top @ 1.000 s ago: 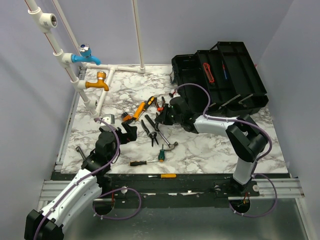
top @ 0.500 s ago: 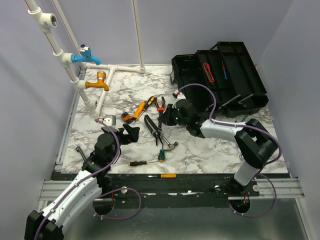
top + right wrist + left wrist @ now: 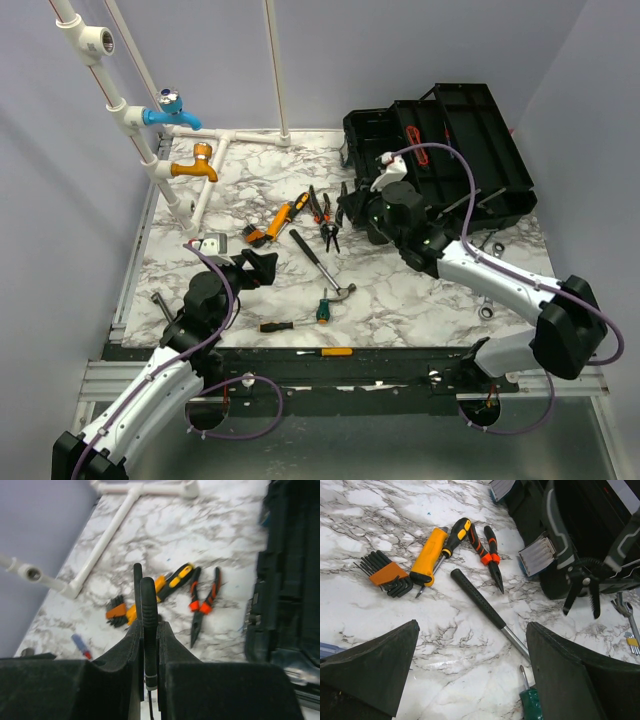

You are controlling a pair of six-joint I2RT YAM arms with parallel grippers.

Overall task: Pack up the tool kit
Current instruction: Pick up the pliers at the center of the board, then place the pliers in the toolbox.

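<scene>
Marbled tabletop (image 3: 420, 310): right gripper (image 3: 148, 630), clamped on black-handled pliers (image 3: 148, 602), sits just left of the large open black plastic toolbox (image 3: 470, 150); wide-open left gripper (image 3: 472, 657) hangs farther left.

A blue tap (image 3: 167, 113) sits above an orange tap (image 3: 193, 168) on white pipes (image 3: 128, 117). The pipes stand at the marble table's (image 3: 420, 300) far left side.

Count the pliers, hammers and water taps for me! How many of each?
Pliers: 2 (orange-handled pliers; black pliers in the right end effector)
Hammer: 1
Taps: 2 (blue tap; orange tap)
Total: 5
</scene>
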